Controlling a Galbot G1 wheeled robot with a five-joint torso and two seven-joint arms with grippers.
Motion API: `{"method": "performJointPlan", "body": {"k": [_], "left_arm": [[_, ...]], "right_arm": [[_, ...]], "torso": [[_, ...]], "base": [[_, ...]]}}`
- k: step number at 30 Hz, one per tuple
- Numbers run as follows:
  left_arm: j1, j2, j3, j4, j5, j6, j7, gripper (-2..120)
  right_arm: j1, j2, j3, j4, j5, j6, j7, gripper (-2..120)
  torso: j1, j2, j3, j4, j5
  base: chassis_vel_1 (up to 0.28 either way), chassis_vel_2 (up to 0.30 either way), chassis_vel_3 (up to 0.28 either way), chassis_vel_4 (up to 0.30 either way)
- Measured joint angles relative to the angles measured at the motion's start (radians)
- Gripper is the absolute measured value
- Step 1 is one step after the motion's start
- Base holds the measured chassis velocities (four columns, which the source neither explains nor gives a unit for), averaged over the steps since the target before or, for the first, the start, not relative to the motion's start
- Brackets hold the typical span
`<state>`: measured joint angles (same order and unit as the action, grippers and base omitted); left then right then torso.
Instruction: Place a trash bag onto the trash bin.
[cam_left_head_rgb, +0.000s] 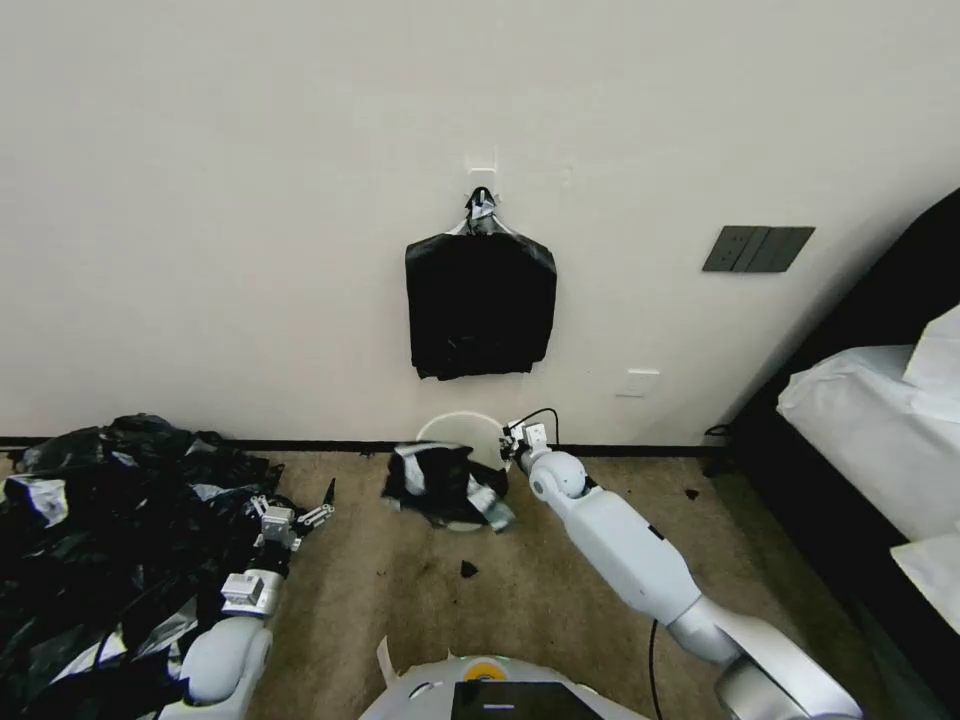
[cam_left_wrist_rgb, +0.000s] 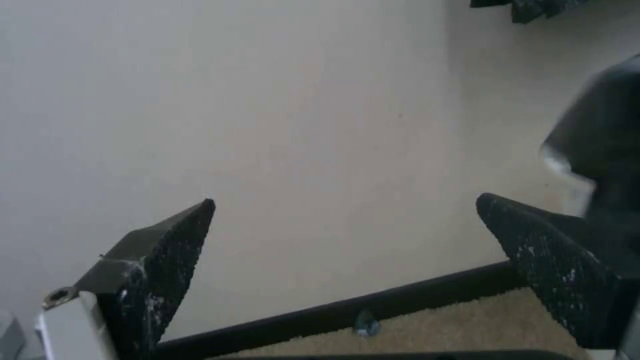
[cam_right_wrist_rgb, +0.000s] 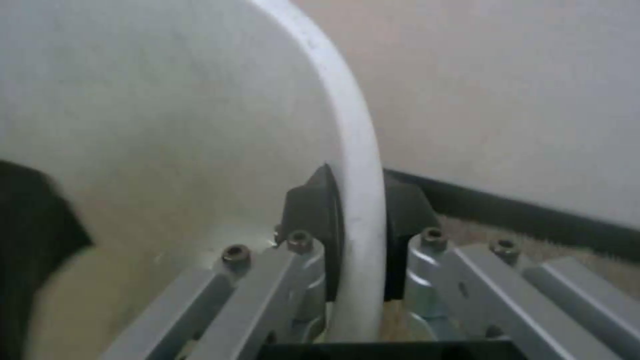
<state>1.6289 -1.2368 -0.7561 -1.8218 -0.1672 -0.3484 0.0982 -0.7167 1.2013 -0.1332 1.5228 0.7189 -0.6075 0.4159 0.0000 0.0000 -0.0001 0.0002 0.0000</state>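
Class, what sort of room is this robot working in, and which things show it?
Probably a bedroom or hotel room: carpeted floor, a bed with white bedding against a dark frame, and wall sockets on a plain wall.

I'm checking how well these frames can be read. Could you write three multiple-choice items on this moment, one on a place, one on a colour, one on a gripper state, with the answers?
1. Where does the trash bag lie?
A. Draped over the near side of the trash bin
B. On the bed
C. Hung on the wall hook

2. What colour is the trash bin?
A. Black
B. Cream-white
C. Blue

3. How does the right gripper stand?
A. Open in mid-air
B. Shut on the trash bag
C. Shut on the trash bin's rim

Answers: 1 A, the head view shows black film hanging over the bin's front edge. 2 B, its rim and inner wall are pale. 3 C, the right wrist view shows one pad on either side of the rim.
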Motion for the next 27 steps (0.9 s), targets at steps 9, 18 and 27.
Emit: {"method": "performJointPlan", "body": {"k": [9, 18, 27], "left_arm": [[-0.003, -0.010, 0.021, 0.002, 0.005, -0.001, -0.002, 100], [-0.008, -0.013, 0.026, 0.002, 0.005, 0.000, -0.002, 100], [-0.012, -0.031, 0.037, -0.004, 0.007, 0.000, -0.002, 100]], "right_arm": [[-0.169, 0.017, 0.023, 0.235, 0.252, 0.136, 0.408, 6], [-0.371, 0.079, 0.071, 0.354, 0.225, 0.365, 0.571, 6], [-0.452, 0.216, 0.101, 0.308, 0.093, 0.630, 0.632, 6]], "torso": [[0.000, 0.000, 0.000, -0.0003, -0.0002], [0.000, 0.000, 0.000, -0.0004, 0.0000], [0.000, 0.000, 0.000, -0.0001, 0.0000]], "base": [[0.000, 0.000, 0.000, 0.000], [0.000, 0.000, 0.000, 0.000], [0.000, 0.000, 0.000, 0.000]]}}
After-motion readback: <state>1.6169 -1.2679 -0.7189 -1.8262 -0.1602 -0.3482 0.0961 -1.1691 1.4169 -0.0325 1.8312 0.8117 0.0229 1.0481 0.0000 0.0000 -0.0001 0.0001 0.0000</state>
